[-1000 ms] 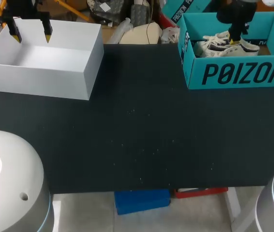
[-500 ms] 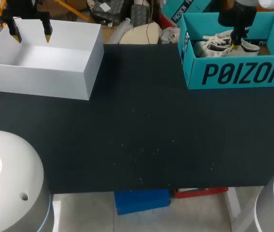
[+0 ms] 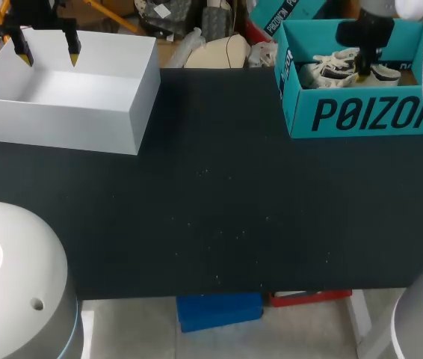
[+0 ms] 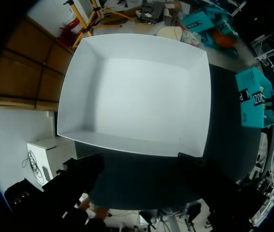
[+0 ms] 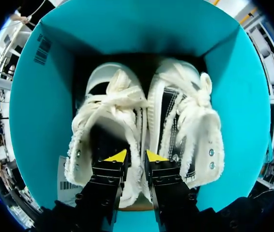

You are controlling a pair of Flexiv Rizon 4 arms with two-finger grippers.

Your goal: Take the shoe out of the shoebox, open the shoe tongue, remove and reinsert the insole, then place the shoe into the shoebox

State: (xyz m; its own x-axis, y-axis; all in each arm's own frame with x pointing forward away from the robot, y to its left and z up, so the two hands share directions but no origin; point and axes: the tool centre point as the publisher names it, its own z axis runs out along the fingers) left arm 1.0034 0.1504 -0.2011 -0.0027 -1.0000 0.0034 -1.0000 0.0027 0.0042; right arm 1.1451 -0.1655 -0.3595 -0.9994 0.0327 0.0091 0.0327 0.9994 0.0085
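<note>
Two frayed canvas shoes lie side by side inside the teal shoebox (image 3: 368, 112). The right gripper (image 5: 135, 155) stands narrow at the heel end of one shoe (image 5: 105, 111) — one finger in its opening, the other outside, the fuzzy collar wall between them, not yet pinched. The second shoe (image 5: 185, 116) touches it. In the head view the arm hides the fingertips. Well away from the shoebox, the left gripper (image 3: 48, 54) hangs wide over a white box (image 3: 69, 112) — its yellow tips don't show in its own wrist view.

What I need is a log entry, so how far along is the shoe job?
Nothing looks finished: the shoe and its mate sit in the shoebox. In hand: the right gripper is down inside, part open around the shoe's fuzzy collar, not yet closed on it. The left gripper hangs open above the white box. Left: lifting the shoe out, tongue, insole, return.
</note>
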